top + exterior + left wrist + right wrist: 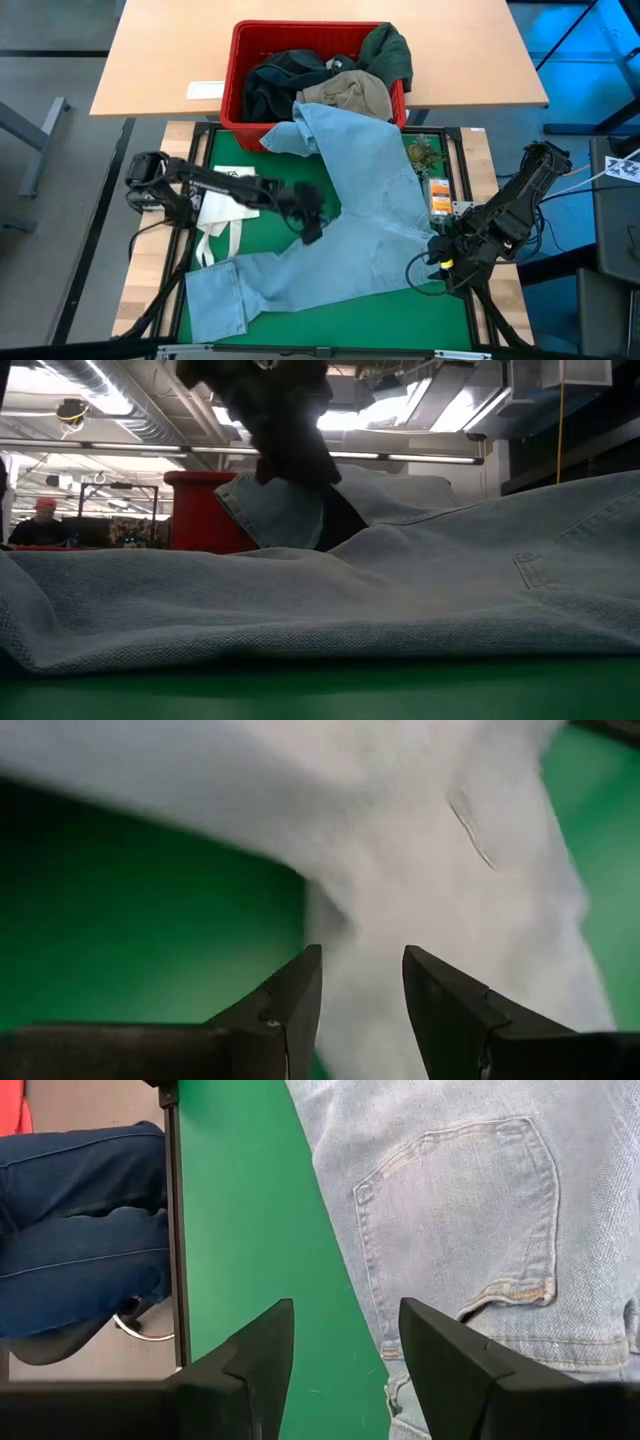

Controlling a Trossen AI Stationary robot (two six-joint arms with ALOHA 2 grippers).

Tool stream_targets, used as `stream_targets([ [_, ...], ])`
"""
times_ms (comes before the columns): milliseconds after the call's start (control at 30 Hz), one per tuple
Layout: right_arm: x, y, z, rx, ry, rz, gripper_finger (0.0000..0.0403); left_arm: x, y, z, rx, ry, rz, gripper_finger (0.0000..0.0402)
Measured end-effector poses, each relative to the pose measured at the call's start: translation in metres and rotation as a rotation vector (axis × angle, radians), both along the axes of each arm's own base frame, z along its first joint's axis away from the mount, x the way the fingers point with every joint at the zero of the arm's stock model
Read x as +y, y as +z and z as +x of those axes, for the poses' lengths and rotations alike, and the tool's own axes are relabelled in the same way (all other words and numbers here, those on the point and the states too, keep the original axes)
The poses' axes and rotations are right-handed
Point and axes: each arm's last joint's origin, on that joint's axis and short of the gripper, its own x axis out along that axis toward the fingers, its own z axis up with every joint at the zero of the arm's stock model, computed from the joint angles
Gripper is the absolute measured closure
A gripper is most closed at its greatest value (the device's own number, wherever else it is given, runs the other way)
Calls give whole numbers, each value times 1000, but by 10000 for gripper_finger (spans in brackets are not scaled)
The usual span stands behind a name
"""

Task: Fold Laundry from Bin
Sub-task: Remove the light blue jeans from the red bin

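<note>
Light blue jeans (360, 230) lie spread on the green mat (260, 160). One leg reaches up to the red bin's near rim (300, 125), and the other leg's hem (215, 300) lies at the near left. The bin (232, 80) holds dark green, black and khaki laundry (345, 90). My left gripper (310, 218) hangs open above the jeans' inner edge between the legs, with blurred denim (440, 850) ahead of its fingers. My right gripper (345, 1310) stands open over the mat beside the jeans' back pocket (460, 1210), near the waist at the right.
A white tote bag (225, 215) lies on the mat under my left arm. Small items (438, 190) sit along the mat's right edge. A person's blue-trousered legs (80, 1230) show beyond the table's edge. A paper (205, 90) lies left of the bin.
</note>
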Motion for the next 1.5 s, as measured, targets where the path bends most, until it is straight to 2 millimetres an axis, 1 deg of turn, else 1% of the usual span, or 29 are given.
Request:
stream_targets([
  [67, 0, 0, 0, 0, 0, 0, 221, 17, 11, 1, -22, 10, 43, 266],
  [133, 0, 0, 0, -7, -3, -3, 221, 34, 29, 1, -74, 21, 91, 266],
  [367, 0, -1, 2, -24, -25, -38, 221, 86, 108, -5, -260, 94, 288, 266],
  [467, 0, -2, 3, -20, -25, -41, 221, 105, 133, -12, -292, 164, 382, 266],
  [567, 1, -2, 4, -19, -25, -41, 221, 125, 149, -21, -265, 243, 441, 266],
  [633, 1, -2, 4, -17, -24, -41, 221, 139, 156, -28, -249, 286, 457, 266],
  [733, 1, -3, 4, -17, -24, -41, 221, 157, 158, -38, -217, 341, 460, 266],
  [900, 1, -3, 4, -18, -25, -41, 221, 184, 150, -59, -102, 419, 439, 266],
  [1033, 1, -3, 4, -17, -25, -41, 221, 201, 140, -79, 31, 469, 398, 266],
  [1167, 1, -3, 4, -17, -25, -41, 221, 214, 135, -94, 103, 497, 365, 266],
  [1333, 1, -3, 4, -17, -25, -41, 221, 223, 132, -103, 106, 414, 322, 266],
  [1500, 1, -3, 4, -18, -25, -41, 221, 229, 124, -101, 135, 382, 310, 266],
])
